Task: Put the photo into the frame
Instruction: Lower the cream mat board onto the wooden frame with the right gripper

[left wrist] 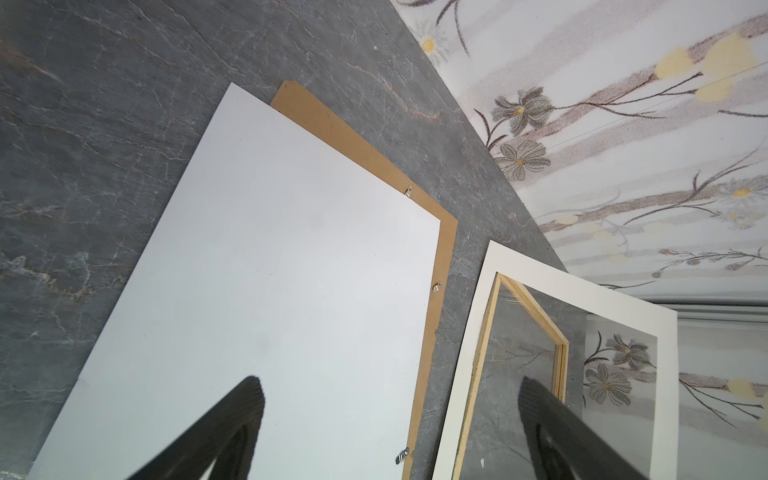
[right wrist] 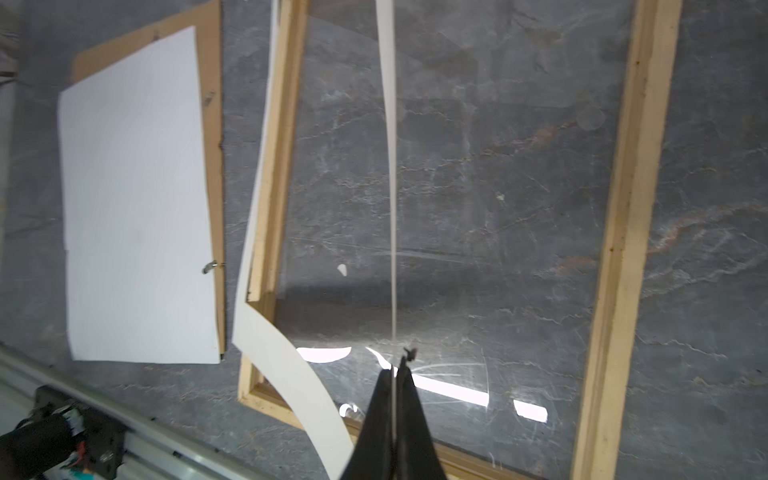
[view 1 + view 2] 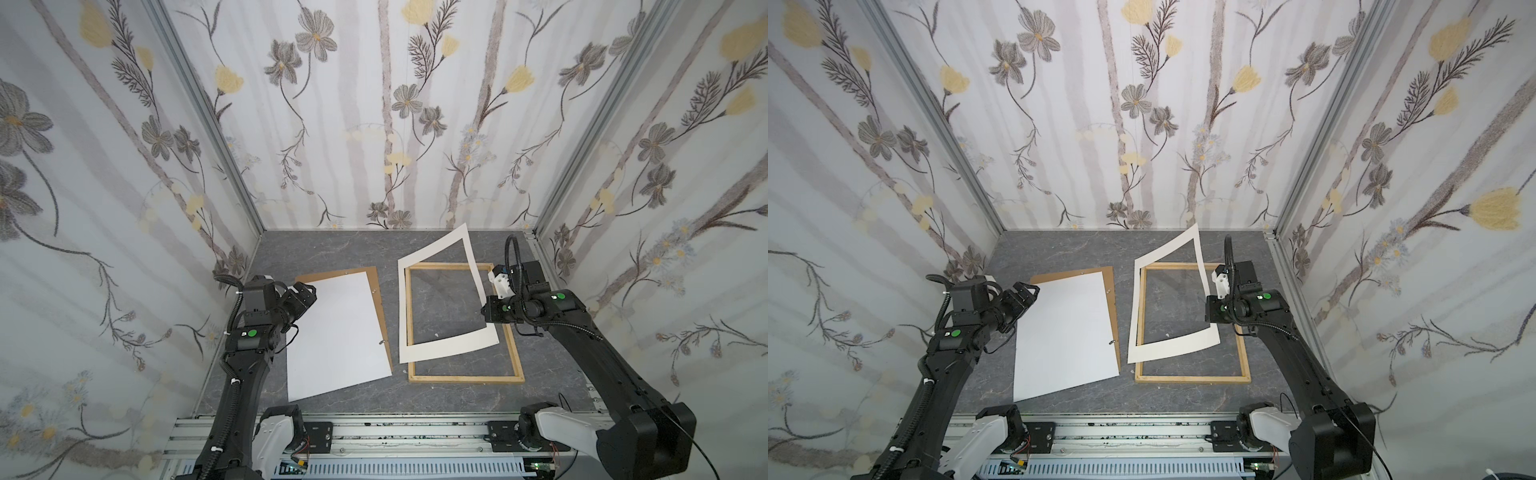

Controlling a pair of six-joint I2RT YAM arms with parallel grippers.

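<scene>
White rectangular paper photo [image 3: 338, 332] lies beside gaping left gripper [image 3: 308, 296]; right gripper [image 2: 393, 374] pinches cream card mat [image 3: 449, 348] above grey marbled tabletop [image 3: 332, 249] (floral-papered walls [image 3: 374, 124]).

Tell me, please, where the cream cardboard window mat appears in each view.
In both top views: the cream cardboard window mat sits right of centre, right side raised.
Left wrist: the mat overlaps the pale wooden rectangular frame.
Right wrist: the mat is edge-on, pinched by the right end effector.
Shared landmark: that frame, under the mat.

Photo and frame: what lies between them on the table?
Between the photo and the frame: the backing board's brown edge, a bare strip of table, then the mat's left border, shown in both top views.
</scene>
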